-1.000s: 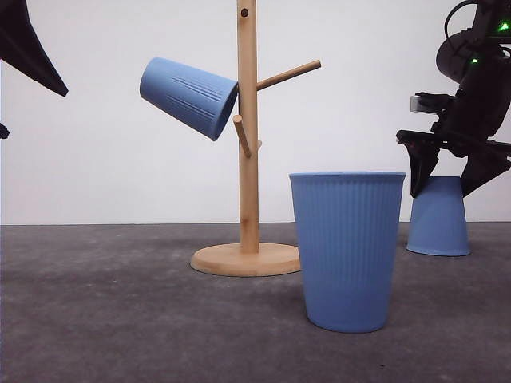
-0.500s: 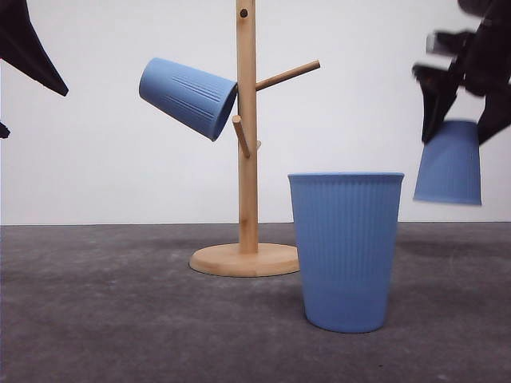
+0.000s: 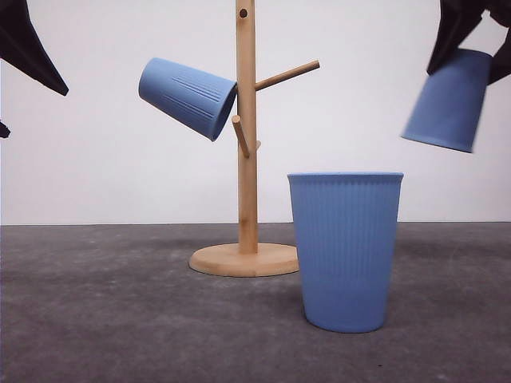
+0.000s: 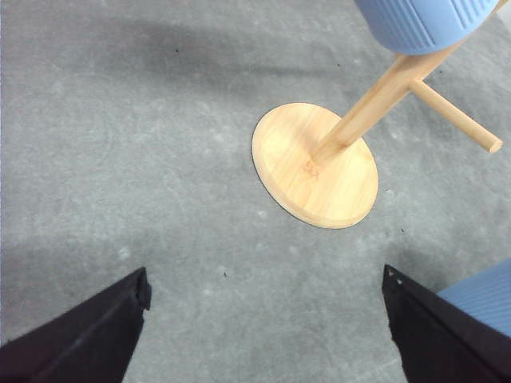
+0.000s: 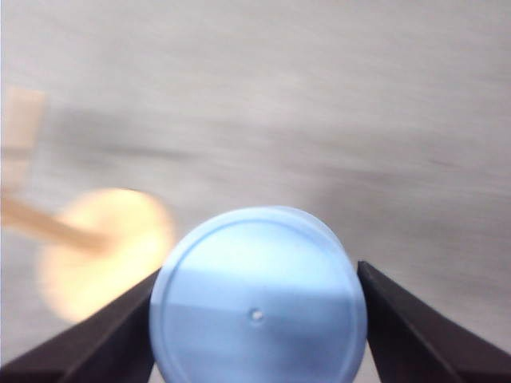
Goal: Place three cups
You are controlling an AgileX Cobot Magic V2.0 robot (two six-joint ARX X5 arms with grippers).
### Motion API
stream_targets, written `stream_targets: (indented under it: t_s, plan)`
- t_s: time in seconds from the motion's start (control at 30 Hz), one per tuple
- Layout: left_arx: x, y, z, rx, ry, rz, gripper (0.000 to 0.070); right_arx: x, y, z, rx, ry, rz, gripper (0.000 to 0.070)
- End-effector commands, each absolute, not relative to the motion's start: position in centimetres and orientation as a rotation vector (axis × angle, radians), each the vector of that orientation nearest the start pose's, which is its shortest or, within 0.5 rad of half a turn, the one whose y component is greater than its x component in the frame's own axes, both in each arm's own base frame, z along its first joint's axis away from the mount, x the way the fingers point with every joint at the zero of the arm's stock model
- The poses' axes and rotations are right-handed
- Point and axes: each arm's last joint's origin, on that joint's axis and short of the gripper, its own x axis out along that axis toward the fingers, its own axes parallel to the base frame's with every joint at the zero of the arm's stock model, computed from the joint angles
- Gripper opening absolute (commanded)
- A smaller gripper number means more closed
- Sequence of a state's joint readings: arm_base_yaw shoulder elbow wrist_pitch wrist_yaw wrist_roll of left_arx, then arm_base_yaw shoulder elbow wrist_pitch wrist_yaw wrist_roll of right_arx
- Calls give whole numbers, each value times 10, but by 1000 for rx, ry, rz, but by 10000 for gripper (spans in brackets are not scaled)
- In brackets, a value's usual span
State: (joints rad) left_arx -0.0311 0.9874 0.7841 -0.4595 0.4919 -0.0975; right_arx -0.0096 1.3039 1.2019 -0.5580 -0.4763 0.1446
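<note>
Three light-blue ribbed cups are in view. One cup (image 3: 188,96) hangs mouth-down on a left peg of the wooden rack (image 3: 247,136), and its rim (image 4: 423,20) also appears in the left wrist view. A second cup (image 3: 346,247) stands upright on the table in front, with its side (image 4: 483,295) visible from the left wrist. The third cup (image 3: 449,100) hangs tilted, mouth down, high at the right, with my right gripper (image 3: 475,56) shut on it. Its flat base (image 5: 257,303) sits between the right fingers (image 5: 104,335). My left gripper (image 4: 263,351) is open and holds nothing, above the table left of the rack.
The rack's round base (image 4: 315,163) rests on the grey table (image 3: 120,319). A bare peg (image 3: 287,74) points up and to the right, and a short peg (image 3: 241,134) points forward. A dark part of the left arm (image 3: 28,44) is at the upper left.
My right gripper has lifted the third cup off the table at the back right, raised it high and tilted it. The left arm and the other two cups have not moved.
</note>
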Motion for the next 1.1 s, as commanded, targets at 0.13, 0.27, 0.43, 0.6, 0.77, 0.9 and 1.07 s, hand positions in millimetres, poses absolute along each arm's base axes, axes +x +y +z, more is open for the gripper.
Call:
stream_targets:
  t_s: [0.13,0.27,0.43,0.6,0.77,0.9,1.07]
  plan:
    - [201,-20,280,-240,659,-473,546,266,12,325,496,663,498,341]
    - [201,-20,280,-240,659,-473,546,269,12,328,584,632,549,341]
    - [201,-20,280,-240,660,-473,546,275,8,344,720,532,612,341]
    - [201,-20,280,-240,660,-473,546,280,8,352,801,486,682,341]
    - [201,-20,280,-240,660,-473,546,288,16,351,830,490,740,341]
    - [201,-20,280,-240,660,-473,546,296,22,345,854,518,770,341]
    - [201,-20,280,-240,660,-473,546,306,31,334,856,553,794,341]
